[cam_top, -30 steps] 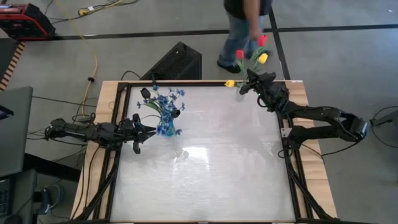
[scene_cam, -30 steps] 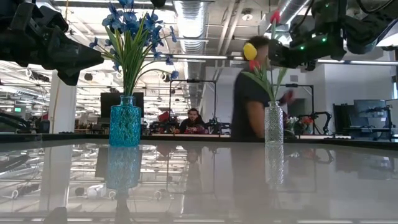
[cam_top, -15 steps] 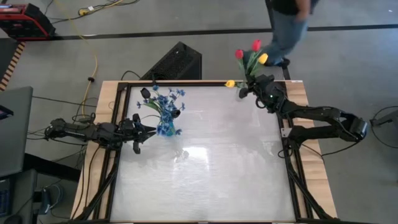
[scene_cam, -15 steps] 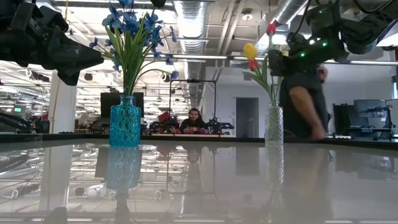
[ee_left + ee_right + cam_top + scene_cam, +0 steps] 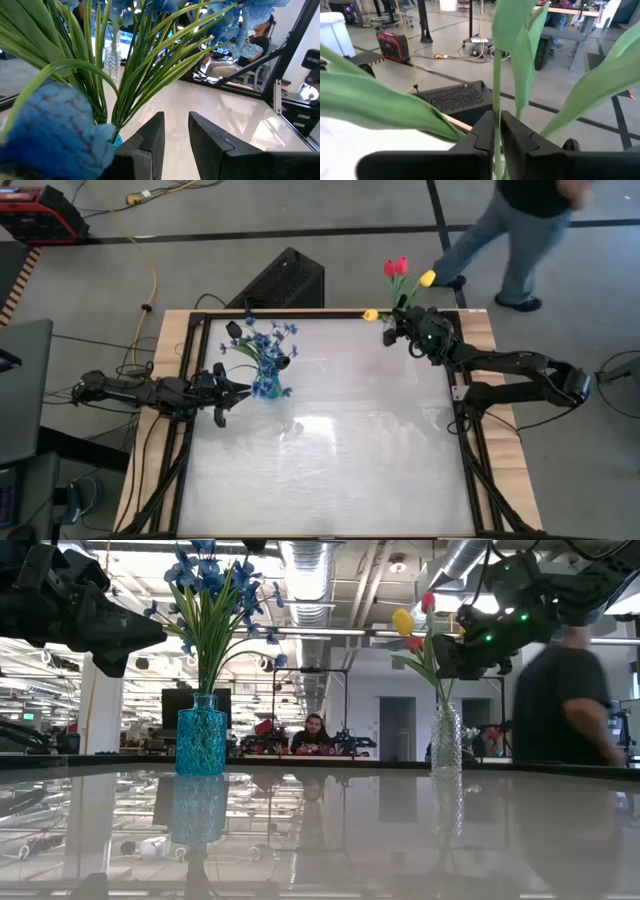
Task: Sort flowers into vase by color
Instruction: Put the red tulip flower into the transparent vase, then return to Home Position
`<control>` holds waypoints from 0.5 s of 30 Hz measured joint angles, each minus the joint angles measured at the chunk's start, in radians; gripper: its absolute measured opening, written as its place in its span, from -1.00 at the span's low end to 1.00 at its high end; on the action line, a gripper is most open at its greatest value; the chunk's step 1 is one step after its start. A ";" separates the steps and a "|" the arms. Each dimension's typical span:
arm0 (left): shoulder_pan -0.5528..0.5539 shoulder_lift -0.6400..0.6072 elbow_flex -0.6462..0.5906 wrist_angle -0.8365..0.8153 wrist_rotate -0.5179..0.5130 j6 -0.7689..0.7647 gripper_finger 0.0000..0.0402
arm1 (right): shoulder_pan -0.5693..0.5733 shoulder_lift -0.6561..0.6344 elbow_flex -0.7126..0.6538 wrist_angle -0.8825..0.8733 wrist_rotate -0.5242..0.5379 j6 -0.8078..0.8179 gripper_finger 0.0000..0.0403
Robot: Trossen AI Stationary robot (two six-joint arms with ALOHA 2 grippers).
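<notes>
Landmark: the table [image 5: 330,450], a glossy white top in a dark frame.

Blue vase [image 5: 201,735]: upright near the table's left edge, toward the far side. It holds the blue sprays [image 5: 205,575] on green stems, with a black bloom [image 5: 233,330] among them in the high view.

Clear vase [image 5: 445,738]: upright at the table's far right corner. It holds the tulips, a yellow one [image 5: 402,622] and red ones [image 5: 397,267], whose heads lean out past the far edge. A second yellow tulip [image 5: 370,314] shows low at that edge.

Left gripper [image 5: 175,137]: at the table's left edge, just beside the blue vase, level with its stems. The fingers stand slightly apart with a narrow empty gap; nothing is between them. The stems fan out close ahead of the fingers [image 5: 152,137] and do not touch them.

Right gripper [image 5: 497,135]: over the far right corner, at the tulip stems above the clear vase. Its fingers stand close on either side of one green stem [image 5: 496,90], which runs up through the gap; whether they press it or stand just clear cannot be told. Broad leaves [image 5: 385,107] crowd the wrist view.

Beyond the table: a person [image 5: 520,230] on the floor past the far right corner; another person [image 5: 313,733] seated in the room behind.
</notes>
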 joint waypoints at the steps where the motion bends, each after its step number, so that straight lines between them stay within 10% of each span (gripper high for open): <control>1: 0.000 0.000 0.000 0.000 0.000 0.000 -0.63 | 0.004 0.000 0.000 -0.002 0.000 0.000 -0.69; 15: 0.000 0.000 0.000 0.000 0.000 0.000 -0.63 | 0.013 -0.115 0.038 -0.245 -0.004 -0.013 -0.36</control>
